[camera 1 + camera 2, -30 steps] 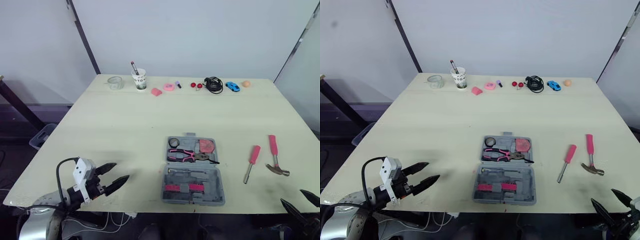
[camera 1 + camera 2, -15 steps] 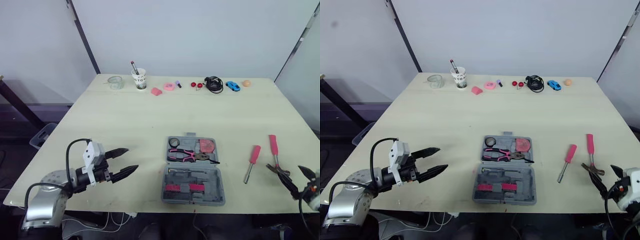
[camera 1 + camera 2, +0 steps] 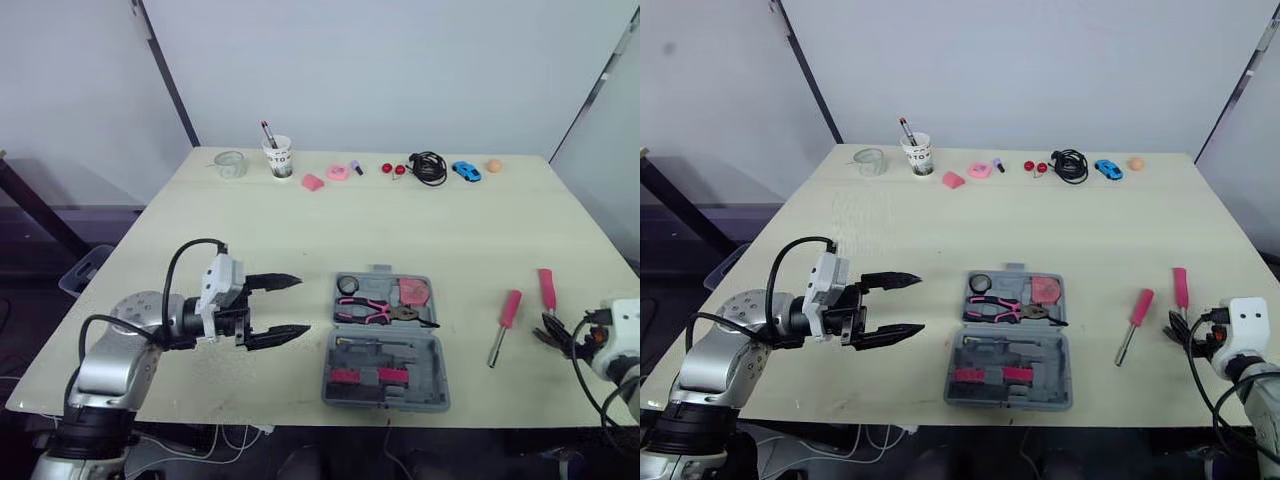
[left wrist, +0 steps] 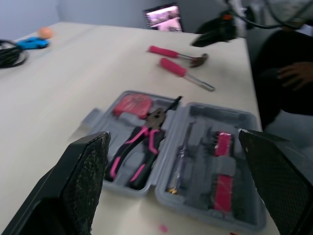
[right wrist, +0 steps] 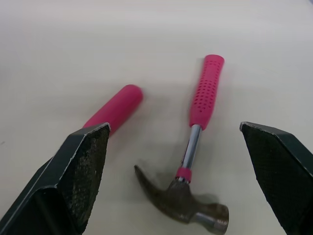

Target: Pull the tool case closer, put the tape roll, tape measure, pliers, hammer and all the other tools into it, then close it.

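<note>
Left gripper (image 3: 300,305): black fingers spread wide, hovering over the pale wooden table (image 3: 300,230) just left of the open grey plastic tool case (image 3: 437,395) near the front edge. Inside the case are pink-handled pliers (image 3: 375,311), a red tape measure (image 3: 413,292) and a small black tape roll (image 3: 347,286). Right gripper (image 5: 172,126): fingers wide apart too, framing the pink-handled steel hammer (image 5: 200,105). A pink-handled screwdriver (image 5: 115,110) lies just beside it.

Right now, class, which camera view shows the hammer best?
Right wrist view: the hammer is close and whole, head to grip. The eye views show its pink handle; the left wrist view shows it far off and small.
</note>
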You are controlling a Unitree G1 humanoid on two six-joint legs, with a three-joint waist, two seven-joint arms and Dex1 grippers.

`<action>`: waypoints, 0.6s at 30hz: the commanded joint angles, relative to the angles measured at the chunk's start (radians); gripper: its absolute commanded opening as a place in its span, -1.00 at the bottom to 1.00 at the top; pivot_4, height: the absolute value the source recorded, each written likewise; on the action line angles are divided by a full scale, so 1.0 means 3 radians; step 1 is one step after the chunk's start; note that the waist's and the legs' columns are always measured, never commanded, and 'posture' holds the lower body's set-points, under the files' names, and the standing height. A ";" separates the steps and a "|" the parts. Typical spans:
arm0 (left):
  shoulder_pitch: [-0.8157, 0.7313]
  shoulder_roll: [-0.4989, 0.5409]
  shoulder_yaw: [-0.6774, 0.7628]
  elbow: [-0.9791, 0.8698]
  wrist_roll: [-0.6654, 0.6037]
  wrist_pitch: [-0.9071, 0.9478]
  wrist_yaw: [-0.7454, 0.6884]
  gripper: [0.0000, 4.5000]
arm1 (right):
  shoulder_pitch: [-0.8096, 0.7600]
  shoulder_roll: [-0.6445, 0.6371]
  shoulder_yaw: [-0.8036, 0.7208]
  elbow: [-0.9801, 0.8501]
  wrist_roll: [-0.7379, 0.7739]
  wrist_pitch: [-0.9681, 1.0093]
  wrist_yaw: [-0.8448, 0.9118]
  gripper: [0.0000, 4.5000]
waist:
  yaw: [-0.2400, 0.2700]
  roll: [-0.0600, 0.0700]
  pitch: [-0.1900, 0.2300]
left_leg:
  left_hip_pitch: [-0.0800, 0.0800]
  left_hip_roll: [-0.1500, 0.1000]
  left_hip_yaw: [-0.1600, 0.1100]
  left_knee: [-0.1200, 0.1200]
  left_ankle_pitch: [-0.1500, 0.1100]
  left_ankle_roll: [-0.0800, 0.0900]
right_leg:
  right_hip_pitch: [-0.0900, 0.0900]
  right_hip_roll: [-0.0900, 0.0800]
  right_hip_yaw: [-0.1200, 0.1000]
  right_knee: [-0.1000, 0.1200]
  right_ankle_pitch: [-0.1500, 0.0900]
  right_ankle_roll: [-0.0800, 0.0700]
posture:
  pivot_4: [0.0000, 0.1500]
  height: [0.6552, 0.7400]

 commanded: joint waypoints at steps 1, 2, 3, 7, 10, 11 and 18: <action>-0.0177 0.0061 -0.0049 -0.0172 -0.0133 0.0094 -0.0086 0.97 | -0.0185 -0.0019 -0.0038 0.0053 -0.0028 0.0171 -0.0167 1.00 | -0.0007 0.0000 0.0000 | 0.0000 -0.0001 0.0000 0.0000 0.0000 0.0000 | 0.0000 0.0000 0.0000 0.0000 0.0000 0.0000 | 1.00 1.00; -0.0231 0.0059 -0.0071 -0.0192 -0.0170 0.0147 -0.0098 0.97 | -0.0244 -0.0015 -0.0018 0.0089 -0.0035 0.0229 -0.0187 1.00 | -0.0013 0.0000 0.0000 | 0.0000 -0.0001 -0.0001 0.0000 0.0000 0.0000 | 0.0000 0.0000 0.0000 0.0000 0.0000 0.0000 | 1.00 1.00; -0.0268 0.0061 -0.0089 -0.0210 -0.0199 0.0186 -0.0113 0.97 | -0.0289 -0.0017 0.0003 0.0119 -0.0057 0.0288 -0.0219 1.00 | -0.0018 0.0000 0.0000 | -0.0001 -0.0001 -0.0002 -0.0001 0.0000 0.0000 | 0.0000 0.0001 0.0000 0.0000 0.0000 0.0000 | 1.00 1.00; -0.0353 0.0065 -0.0148 -0.0274 -0.0246 0.0287 -0.0149 0.97 | -0.0409 0.0004 0.0021 0.0231 -0.0090 0.0348 -0.0274 1.00 | -0.0044 0.0000 0.0000 | -0.0003 -0.0001 -0.0003 -0.0003 0.0000 0.0000 | 0.0000 0.0001 -0.0002 0.0000 0.0003 0.0007 | 1.00 1.00; -0.0412 0.0063 -0.0167 -0.0293 -0.0289 0.0360 -0.0149 0.97 | -0.0466 0.0016 0.0024 0.0301 -0.0105 0.0460 -0.0352 1.00 | -0.0058 0.0001 0.0001 | -0.0003 -0.0002 -0.0004 -0.0003 0.0000 0.0000 | 0.0000 0.0002 -0.0001 0.0000 0.0007 0.0014 | 1.00 1.00; -0.0446 0.0055 -0.0179 -0.0302 -0.0305 0.0389 -0.0151 0.97 | -0.0491 0.0027 0.0044 0.0348 -0.0112 0.0463 -0.0353 1.00 | -0.0059 0.0001 0.0001 | -0.0003 -0.0002 -0.0004 -0.0003 0.0000 0.0000 | 0.0000 0.0002 -0.0001 0.0000 0.0007 0.0014 | 1.00 1.00; -0.0545 0.0029 -0.0216 -0.0363 -0.0363 0.0512 -0.0149 0.97 | -0.0739 0.0108 0.0103 0.0739 -0.0179 0.0366 -0.0370 1.00 | -0.0065 0.0002 0.0003 | -0.0002 -0.0002 -0.0003 -0.0002 0.0000 0.0000 | 0.0000 0.0002 0.0002 -0.0001 0.0007 0.0015 | 1.00 1.00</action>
